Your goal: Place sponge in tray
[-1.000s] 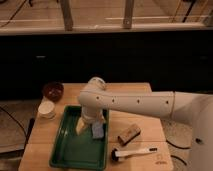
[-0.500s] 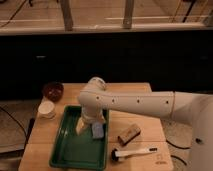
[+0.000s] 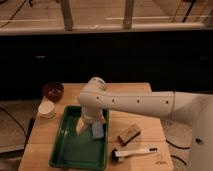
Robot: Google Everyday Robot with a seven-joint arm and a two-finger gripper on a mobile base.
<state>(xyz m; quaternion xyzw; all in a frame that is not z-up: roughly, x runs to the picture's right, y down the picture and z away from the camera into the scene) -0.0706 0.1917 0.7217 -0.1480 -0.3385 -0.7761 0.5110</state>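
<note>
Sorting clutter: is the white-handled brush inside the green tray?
No: the brush lies on the table outside the tray, while the gripper hangs over the tray.

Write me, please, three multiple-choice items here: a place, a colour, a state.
1. Where is the sponge?
A. In the tray, by its right rim.
B. Outside the tray, to its left.
C. Outside the tray, behind it.
2. What colour is the tray?
A. Red.
B. Dark green.
C. White.
3. How do the gripper's jaws stand, low over the tray?
A. Shut on the sponge.
B. Shut on the tray's rim.
C. Open.
Answers: A, it lies within the rim; B, its floor shows green; C, the jaws are spread.
</note>
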